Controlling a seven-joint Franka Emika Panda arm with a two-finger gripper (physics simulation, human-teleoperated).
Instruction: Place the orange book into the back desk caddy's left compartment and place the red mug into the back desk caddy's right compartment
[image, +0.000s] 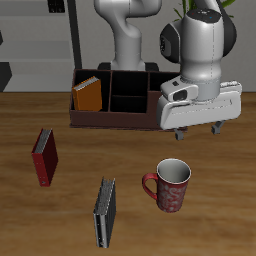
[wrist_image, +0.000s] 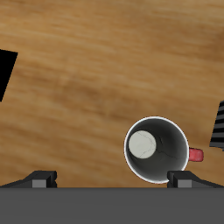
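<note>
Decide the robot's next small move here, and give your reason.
Probably lower the gripper toward the red mug and take hold of its rim. The orange book already stands in the caddy, while the mug stands upright on the table, nearer the front edge than the gripper, which holds nothing.

Orange book (image: 88, 96) upright in back desk caddy (image: 105, 117); red mug (image: 170, 185) upright on table.

Dark red book (image: 44, 157), grey-black book (image: 104, 212) (both upright).

A wooden table (image: 30, 225) stands before a pale wall (image: 40, 30).
</note>
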